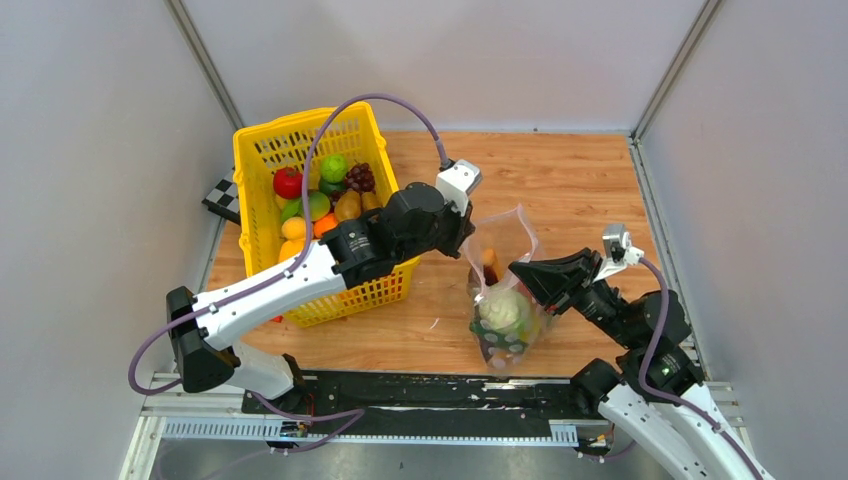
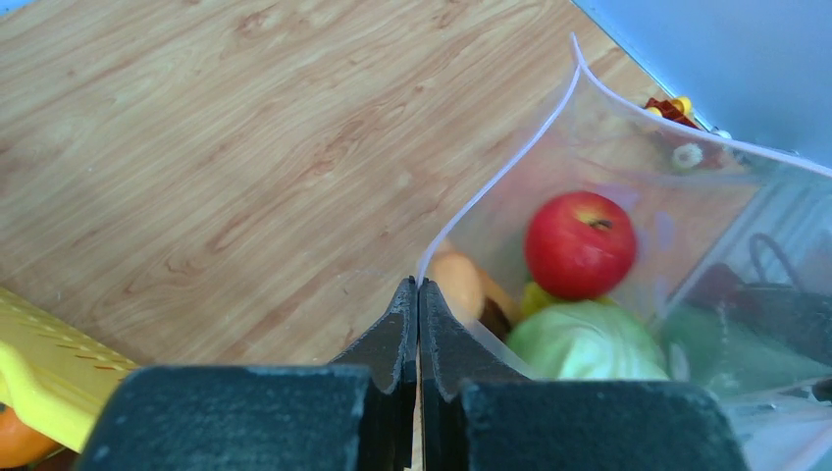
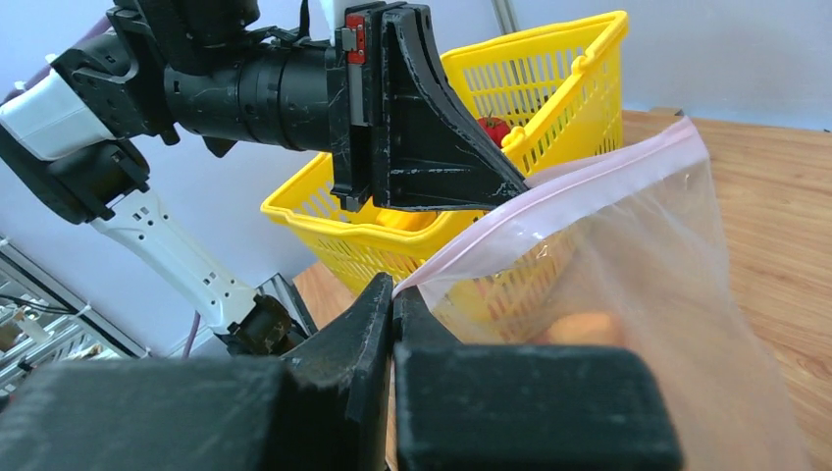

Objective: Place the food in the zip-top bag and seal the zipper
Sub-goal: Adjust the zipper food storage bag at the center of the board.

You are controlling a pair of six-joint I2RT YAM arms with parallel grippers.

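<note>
Up at the rim of the zip-top bag point(image 1: 512, 238), the left tool point(image 2: 419, 294) is clenched on one side and the right tool point(image 3: 392, 289) on the other, at the zipper point(image 3: 589, 177). Inside sit a cabbage point(image 2: 589, 343) and an apple point(image 2: 579, 243); the bag stands on the surface point(image 1: 580, 190). Pulling unevenly could slip the thin film free, slumping the bag and spilling food; more waits in the basket point(image 1: 262, 150)

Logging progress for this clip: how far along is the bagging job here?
Done: a cabbage and a red apple sit inside the zip-top bag. In hand: the left pincer and right pincer each pinch the bag's rim, holding its mouth open. Left: more food lies in the yellow basket, and the zipper is unsealed.
</note>
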